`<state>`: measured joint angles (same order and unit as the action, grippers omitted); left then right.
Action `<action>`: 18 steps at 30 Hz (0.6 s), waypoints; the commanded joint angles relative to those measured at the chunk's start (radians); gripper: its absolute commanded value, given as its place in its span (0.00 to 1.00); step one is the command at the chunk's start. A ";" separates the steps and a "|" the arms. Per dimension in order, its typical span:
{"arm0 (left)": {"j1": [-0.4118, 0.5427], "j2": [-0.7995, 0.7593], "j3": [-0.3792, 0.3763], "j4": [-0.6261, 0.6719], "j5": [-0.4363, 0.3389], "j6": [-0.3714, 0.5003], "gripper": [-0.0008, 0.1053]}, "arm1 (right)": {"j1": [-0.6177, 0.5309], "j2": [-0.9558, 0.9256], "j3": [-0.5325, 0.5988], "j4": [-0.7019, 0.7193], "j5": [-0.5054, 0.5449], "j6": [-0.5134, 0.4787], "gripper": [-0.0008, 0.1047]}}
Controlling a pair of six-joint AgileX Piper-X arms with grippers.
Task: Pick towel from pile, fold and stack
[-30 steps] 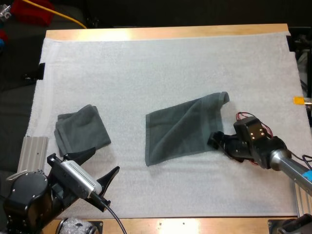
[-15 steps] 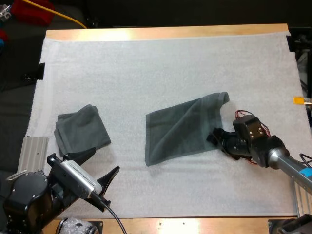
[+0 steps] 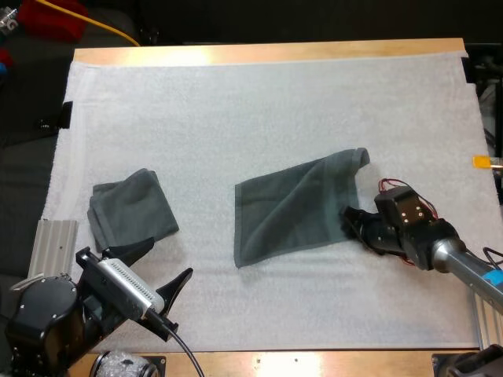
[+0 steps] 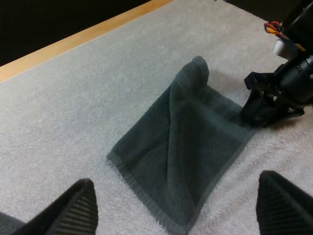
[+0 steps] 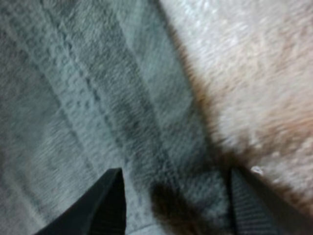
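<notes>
White mat (image 3: 236,102), folded towel (image 3: 130,208) nr parted L fingers (image 3: 179,280), R fingers (image 5: 110,200) parted at spread towel (image 3: 291,208) edge.

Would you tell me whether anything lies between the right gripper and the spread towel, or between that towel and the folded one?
Nothing visible does. The right gripper is at the spread towel's right edge, fingers apart over it. Only bare white mat lies between that towel and the folded towel to its left.
</notes>
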<state>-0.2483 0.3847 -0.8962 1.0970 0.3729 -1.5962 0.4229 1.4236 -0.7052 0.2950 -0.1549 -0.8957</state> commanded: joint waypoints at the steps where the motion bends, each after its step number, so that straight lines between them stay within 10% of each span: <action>1: -0.004 0.003 -0.009 -0.002 0.004 0.002 0.62 | -0.001 -0.017 0.000 0.029 0.029 0.001 0.45; 18: -0.004 0.003 -0.009 -0.002 0.004 0.002 0.62 | -0.001 -0.037 0.000 0.057 0.008 -0.003 0.45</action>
<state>-0.2483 0.3847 -0.8962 1.0970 0.3729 -1.5962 0.4229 1.3858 -0.7052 0.3405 -0.1448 -0.8957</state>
